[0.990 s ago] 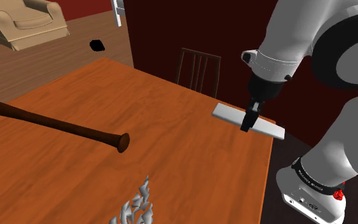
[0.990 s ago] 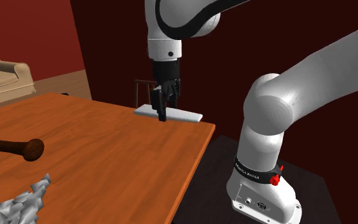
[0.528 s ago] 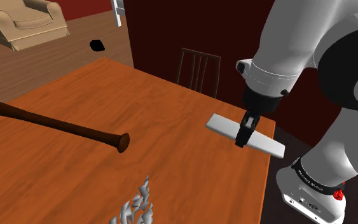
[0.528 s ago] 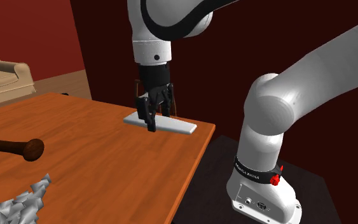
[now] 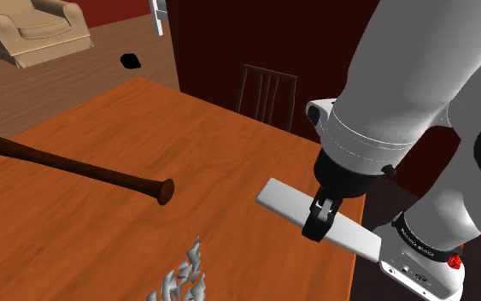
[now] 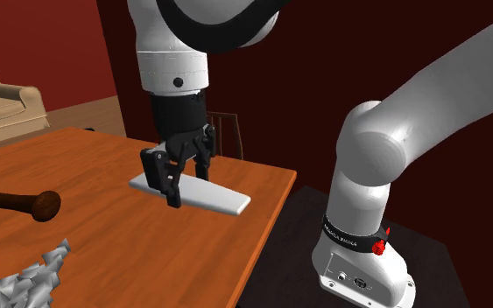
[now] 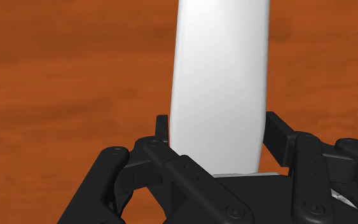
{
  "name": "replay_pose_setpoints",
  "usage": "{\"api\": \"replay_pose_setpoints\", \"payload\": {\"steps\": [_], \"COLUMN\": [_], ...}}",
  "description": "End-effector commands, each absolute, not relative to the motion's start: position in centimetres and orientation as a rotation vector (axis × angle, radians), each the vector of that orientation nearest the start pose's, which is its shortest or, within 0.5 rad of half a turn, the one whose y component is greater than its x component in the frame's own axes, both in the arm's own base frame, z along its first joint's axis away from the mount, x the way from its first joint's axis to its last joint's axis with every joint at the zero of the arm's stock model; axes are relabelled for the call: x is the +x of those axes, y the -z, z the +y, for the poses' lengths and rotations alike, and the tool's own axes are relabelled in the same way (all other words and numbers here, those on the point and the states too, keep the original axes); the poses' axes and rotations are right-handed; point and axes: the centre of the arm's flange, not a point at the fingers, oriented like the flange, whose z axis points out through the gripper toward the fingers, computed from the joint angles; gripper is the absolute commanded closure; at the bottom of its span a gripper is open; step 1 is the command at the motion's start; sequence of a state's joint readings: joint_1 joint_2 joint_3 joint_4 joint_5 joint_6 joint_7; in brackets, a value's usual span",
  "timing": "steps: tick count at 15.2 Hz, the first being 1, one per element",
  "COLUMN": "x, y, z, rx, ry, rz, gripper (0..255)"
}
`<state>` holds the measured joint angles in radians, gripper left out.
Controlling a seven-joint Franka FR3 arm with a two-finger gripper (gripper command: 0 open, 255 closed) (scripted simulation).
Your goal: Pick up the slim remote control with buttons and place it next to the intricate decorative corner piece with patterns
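Red-walled room, wooden table [image 5: 230, 162]. The gripper [image 5: 317, 227] is clamped on the plain white remote [image 5: 283, 202], raised over the table's stand-side edge. It's closer to the silvery corner piece [image 5: 181, 278] than before. Arm bent over, wrist pointing down.

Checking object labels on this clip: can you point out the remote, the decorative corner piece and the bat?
white remote [image 5: 281, 202]: shoulder view, on its bare flat end.
grey decorative piece [image 5: 181, 277]: shoulder view, on its spiky middle.
brown bat [image 5: 76, 164]: shoulder view, on the middle of its shaft.
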<state>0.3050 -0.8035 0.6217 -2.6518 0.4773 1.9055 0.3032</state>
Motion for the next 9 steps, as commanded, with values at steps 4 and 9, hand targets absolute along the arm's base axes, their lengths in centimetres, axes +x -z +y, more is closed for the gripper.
{"api": "replay_pose_setpoints", "payload": {"steps": [4, 9], "x": [15.2, 15.2], "y": [-42.2, -39.6], "z": [32.3, 32.3], "rx": [-3.085, -3.085], "ry": [0.010, 0.010], "rz": [-0.545, -0.545], "gripper": [255, 255]}}
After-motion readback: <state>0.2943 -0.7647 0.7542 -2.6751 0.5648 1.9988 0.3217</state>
